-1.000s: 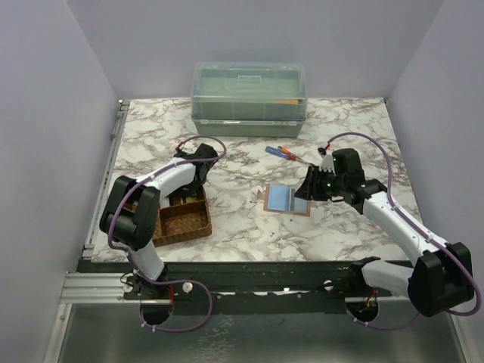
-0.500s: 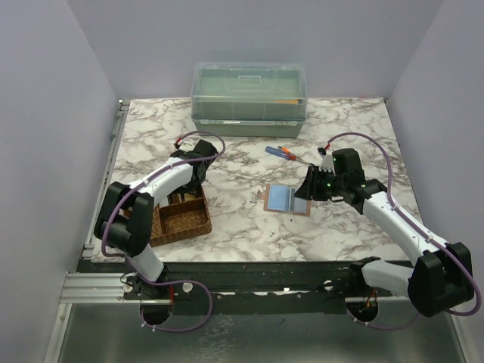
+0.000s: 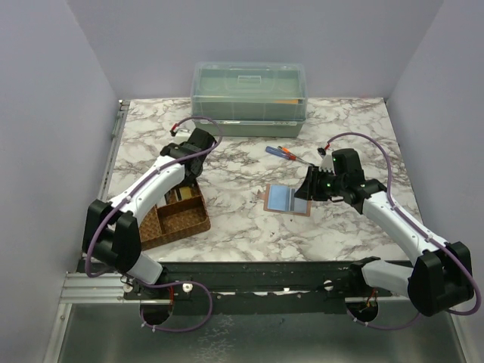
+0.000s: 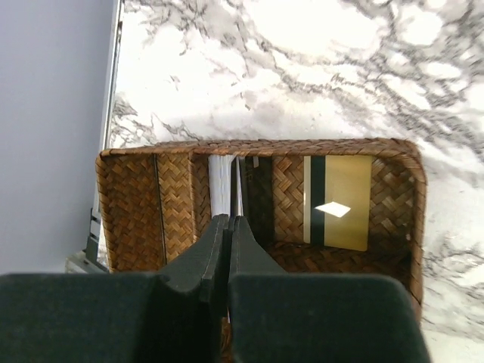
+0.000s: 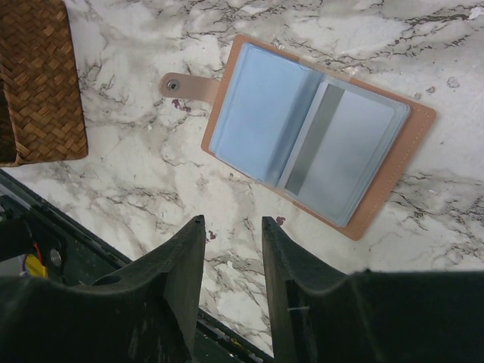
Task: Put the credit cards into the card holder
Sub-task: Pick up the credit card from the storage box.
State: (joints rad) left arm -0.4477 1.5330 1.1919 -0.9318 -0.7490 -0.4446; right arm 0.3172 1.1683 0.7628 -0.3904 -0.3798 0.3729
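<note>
The tan card holder (image 5: 389, 178) lies open on the marble at mid-table (image 3: 300, 209). A light blue credit card (image 5: 257, 113) sits in its left sleeve and a silver-grey one (image 5: 352, 155) in its right. My right gripper (image 5: 231, 221) hangs open just near of the holder, with nothing between its fingers. In the left wrist view my left gripper (image 4: 229, 221) is shut over the woven tray (image 4: 128, 204). Its tips pinch the edge of a white credit card (image 4: 219, 185) seen edge-on. A gold card (image 4: 344, 200) stands upright in the tray.
The woven divided tray (image 3: 185, 223) stands at the near left. A lidded green plastic box (image 3: 249, 98) is at the back. Red-and-blue screwdrivers (image 3: 281, 152) lie just beyond the holder. The table's front rail runs along its near edge.
My left gripper has closed from partly open to shut, and the left wrist has drawn up and away from the tray. The right arm has not moved.
</note>
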